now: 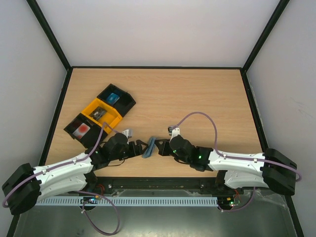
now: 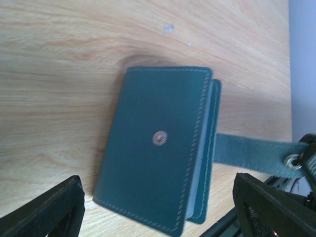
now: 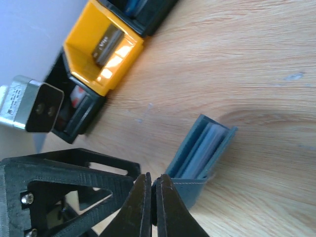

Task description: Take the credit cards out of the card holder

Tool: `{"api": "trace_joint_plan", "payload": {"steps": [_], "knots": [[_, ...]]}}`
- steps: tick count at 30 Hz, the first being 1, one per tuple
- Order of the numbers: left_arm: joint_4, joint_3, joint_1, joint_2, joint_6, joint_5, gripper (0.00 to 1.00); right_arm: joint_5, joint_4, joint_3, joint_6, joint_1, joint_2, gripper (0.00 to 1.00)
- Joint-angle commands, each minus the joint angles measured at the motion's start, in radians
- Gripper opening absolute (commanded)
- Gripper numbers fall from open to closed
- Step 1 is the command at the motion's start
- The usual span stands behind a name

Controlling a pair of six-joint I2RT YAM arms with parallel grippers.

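Left gripper (image 2: 158,197) wide open, fingers either side of the card holder (image 2: 158,148), a soft blue-grey stitched bifold held up above the wooden table (image 1: 197,98); right gripper (image 3: 154,185) pinched shut on its strap tab (image 2: 247,153).

Only pale edges of the credit cards (image 3: 205,148) show between the covers of the card holder (image 2: 153,158); their faces are hidden. What lies in the yellow tray (image 3: 81,52) is blurred.

Bright even light; soft shadow by card holder (image 3: 190,148); glare inside yellow tray (image 3: 81,47).
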Motion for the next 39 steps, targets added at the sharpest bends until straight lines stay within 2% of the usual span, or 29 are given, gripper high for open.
{"api": "trace_joint_plan", "payload": {"steps": [1,11,21,28,36,39], "knots": [[-0.016,0.049,-0.004,0.012,0.053,0.011,0.84,-0.029,0.139,-0.028,0.046,0.006,-0.026,0.02],[0.03,0.024,-0.005,0.058,0.063,0.027,0.84,-0.016,0.155,-0.051,0.049,0.007,-0.042,0.02],[-0.019,0.051,-0.004,0.119,0.105,-0.026,0.74,0.003,0.162,-0.062,0.041,0.006,-0.047,0.02],[-0.015,0.05,-0.005,0.13,0.113,-0.023,0.5,0.075,0.071,-0.083,0.056,0.006,-0.058,0.02],[-0.004,0.048,-0.005,0.111,0.126,-0.003,0.3,0.176,-0.036,-0.202,0.102,0.005,-0.15,0.02],[0.022,0.045,-0.005,0.106,0.129,0.025,0.16,0.187,-0.053,-0.229,0.111,0.005,-0.171,0.02]]}}
